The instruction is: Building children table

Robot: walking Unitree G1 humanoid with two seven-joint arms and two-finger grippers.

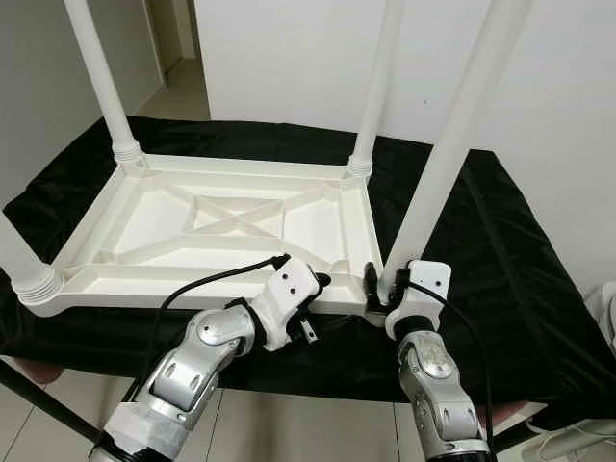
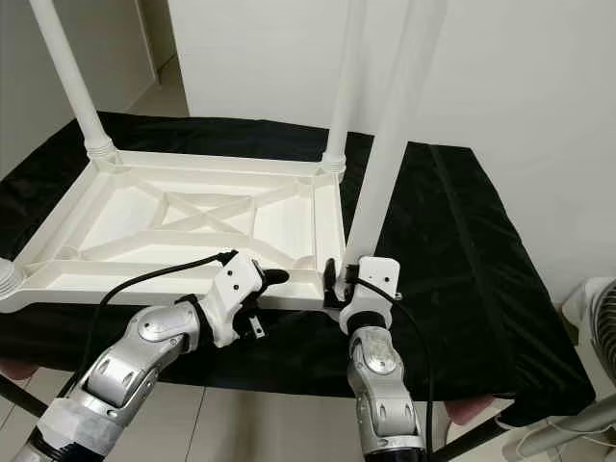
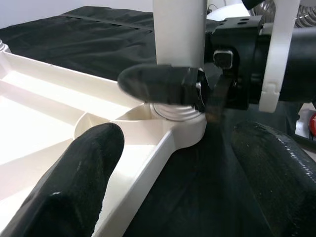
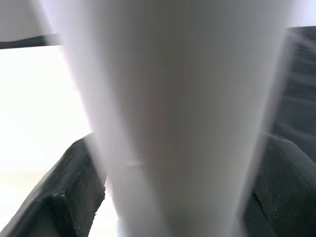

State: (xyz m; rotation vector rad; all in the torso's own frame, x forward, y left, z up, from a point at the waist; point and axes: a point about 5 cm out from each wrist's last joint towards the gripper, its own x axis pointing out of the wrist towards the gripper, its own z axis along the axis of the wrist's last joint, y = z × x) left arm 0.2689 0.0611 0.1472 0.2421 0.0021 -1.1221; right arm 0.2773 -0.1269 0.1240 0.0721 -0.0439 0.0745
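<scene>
A white plastic children's table [image 1: 192, 279] lies upside down on a black-covered surface. Three legs stand in its corners: far left [image 1: 96, 67], far right [image 1: 380, 77] and near left [image 1: 19, 260]. The fourth leg [image 1: 452, 144] stands tilted in the near right corner socket [image 3: 177, 111]. My right gripper [image 1: 382, 284] is shut on this leg just above its base, and the leg [image 4: 168, 123] sits between black fingers [image 4: 64, 197]. My left gripper [image 1: 316, 306] is open and straddles the front rim close to that corner, one finger [image 3: 74, 187] inside the frame and one outside.
The black cloth [image 1: 491, 250] hangs over the support's front edge just under my arms. A white wall rises right behind it, with a doorway [image 1: 178, 48] at the far left. A fan [image 2: 602, 318] stands on the floor at the right.
</scene>
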